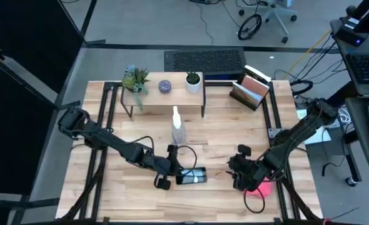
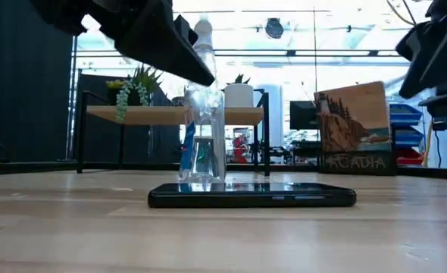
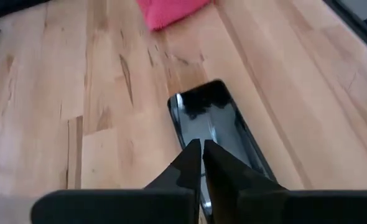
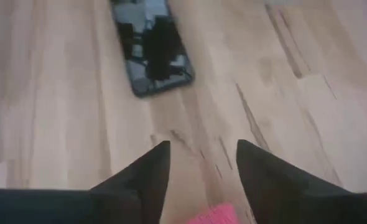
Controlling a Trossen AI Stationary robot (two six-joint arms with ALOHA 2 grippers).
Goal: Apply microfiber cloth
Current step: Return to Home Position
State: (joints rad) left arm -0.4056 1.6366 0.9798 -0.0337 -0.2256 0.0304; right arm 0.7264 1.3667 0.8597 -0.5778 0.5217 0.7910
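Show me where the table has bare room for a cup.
Free: the left corner opposite the shelf, and the wood between the bottle and the right arm. Crowded: around the phone, near the left hand, right hand and pink cloth.

Your tabletop (image 2: 223, 235) pale wood, visible grain, smooth satin finish, your phone (image 2: 251, 196) glossy black, mirror-smooth, spray bottle (image 2: 203, 144) clear plastic, microfiber cloth (image 3: 165, 11) soft pink fabric, matt

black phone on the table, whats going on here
Neither arm holds anything. The black smartphone lies flat on the wooden table, a clear spray bottle standing behind it. The left gripper hangs shut over one end of the phone; the right gripper is open above the pink microfiber cloth, lying apart from the phone.
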